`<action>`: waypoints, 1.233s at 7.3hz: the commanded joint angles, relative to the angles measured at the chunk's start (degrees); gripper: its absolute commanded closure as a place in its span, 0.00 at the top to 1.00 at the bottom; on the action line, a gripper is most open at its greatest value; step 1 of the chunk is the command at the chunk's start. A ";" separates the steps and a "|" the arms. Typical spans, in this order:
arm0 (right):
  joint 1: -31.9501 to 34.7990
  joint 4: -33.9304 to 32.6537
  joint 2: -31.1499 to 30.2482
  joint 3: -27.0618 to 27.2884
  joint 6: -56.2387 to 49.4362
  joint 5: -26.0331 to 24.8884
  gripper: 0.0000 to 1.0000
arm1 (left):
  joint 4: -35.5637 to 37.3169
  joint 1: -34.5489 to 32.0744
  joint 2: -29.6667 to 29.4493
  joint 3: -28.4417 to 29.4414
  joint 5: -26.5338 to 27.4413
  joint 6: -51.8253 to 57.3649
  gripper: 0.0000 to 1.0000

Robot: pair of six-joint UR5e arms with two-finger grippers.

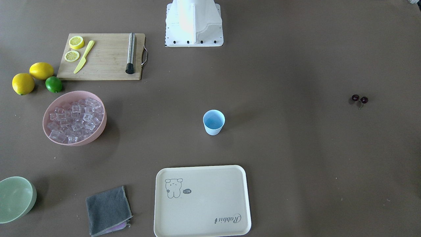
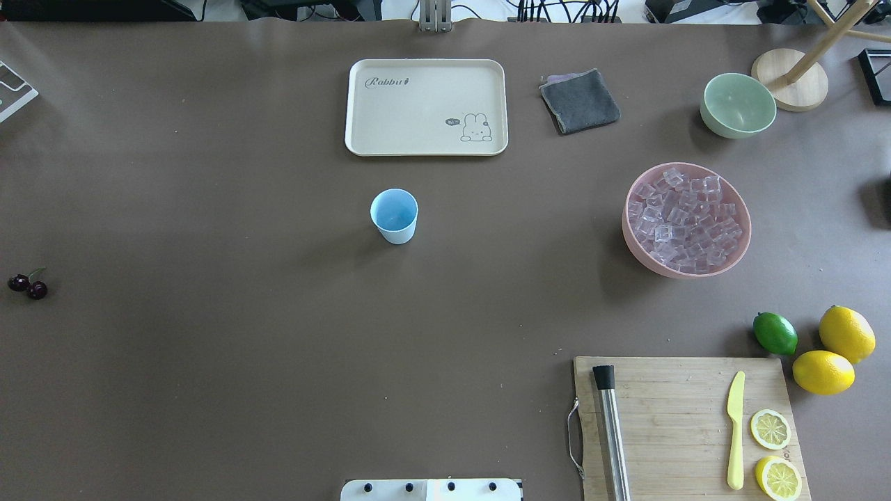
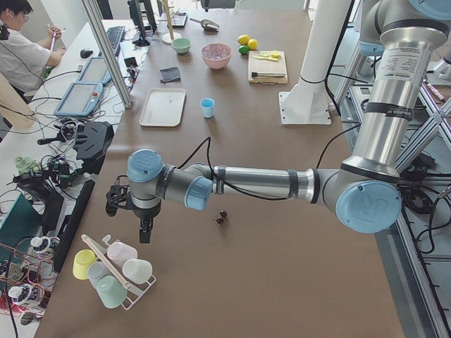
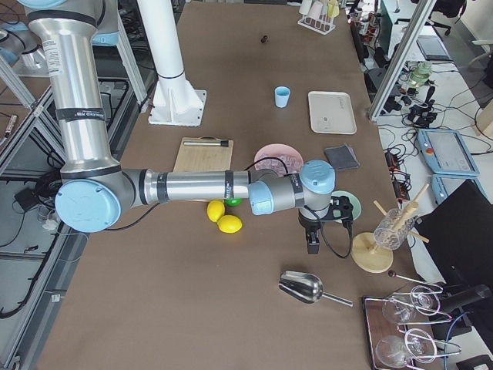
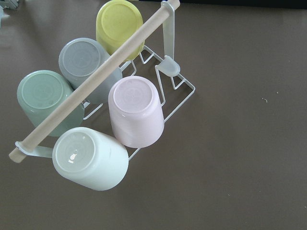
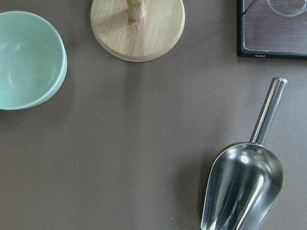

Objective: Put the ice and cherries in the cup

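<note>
The light-blue cup point(image 2: 395, 216) point(image 1: 213, 121) stands upright and empty mid-table. Clear ice cubes point(image 2: 686, 221) point(image 1: 74, 119) fill a pink bowl point(image 2: 637, 243) on the robot's right. Two dark cherries point(image 2: 28, 285) point(image 1: 359, 99) lie at the table's far left end. My left gripper point(image 3: 144, 231) hangs beyond the cherries point(image 3: 222, 217), over a rack of upturned cups. My right gripper point(image 4: 313, 243) hovers past the pale green bowl, near a metal scoop point(image 4: 310, 287). Neither gripper shows in the overhead or front views, so I cannot tell whether they are open or shut.
A cream tray point(image 2: 362, 139), a grey cloth point(image 2: 579, 101) and a green bowl point(image 2: 738, 104) lie along the far edge. A cutting board point(image 2: 668, 390) carries a knife, lemon slices and a steel muddler. Lemons and a lime point(image 2: 775, 332) sit beside it. The cup rack point(image 5: 158, 72) shows in the left wrist view.
</note>
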 commanded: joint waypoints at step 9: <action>0.59 0.09 0.31 1.31 0.19 0.93 1.00 | -1.14 2.11 0.21 -0.73 0.22 0.04 0.99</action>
